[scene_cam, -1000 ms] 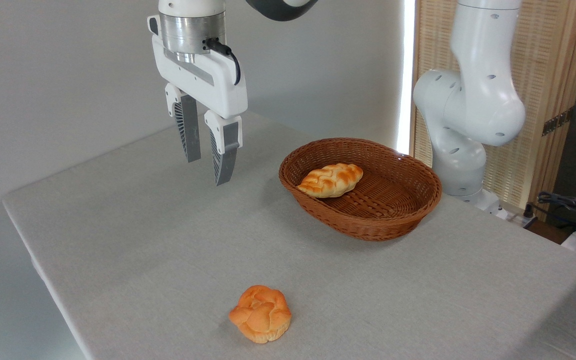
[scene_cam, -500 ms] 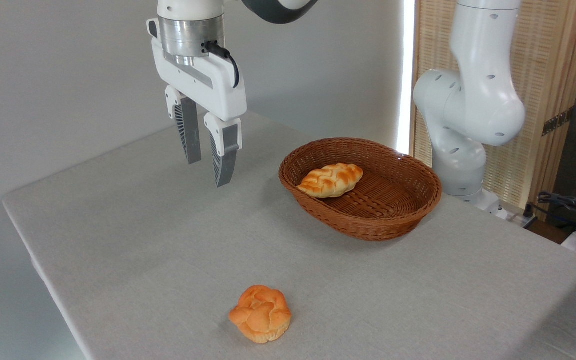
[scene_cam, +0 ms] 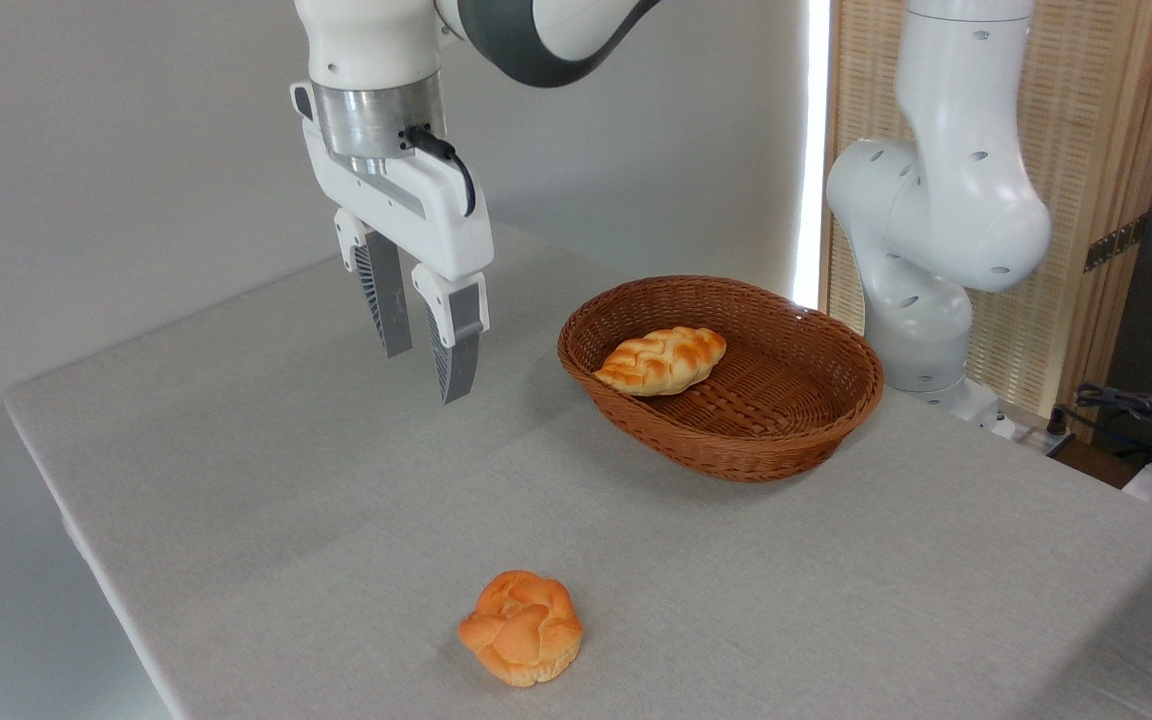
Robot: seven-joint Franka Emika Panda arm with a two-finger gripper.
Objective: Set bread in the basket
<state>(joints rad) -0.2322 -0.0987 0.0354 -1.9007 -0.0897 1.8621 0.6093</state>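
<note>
The gripper (scene_cam: pixel 428 372) hung empty, fingers apart, above the table (scene_cam: pixel 286 480), well apart from the bread (scene_cam: pixel 521 627) near the front edge; the bun looked light and soft, best pinched gently across its lumpy sides

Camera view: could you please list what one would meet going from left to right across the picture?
End effector, open above the table → knot-shaped bun → braided loaf inside the wicker basket → robot arm base.
</note>
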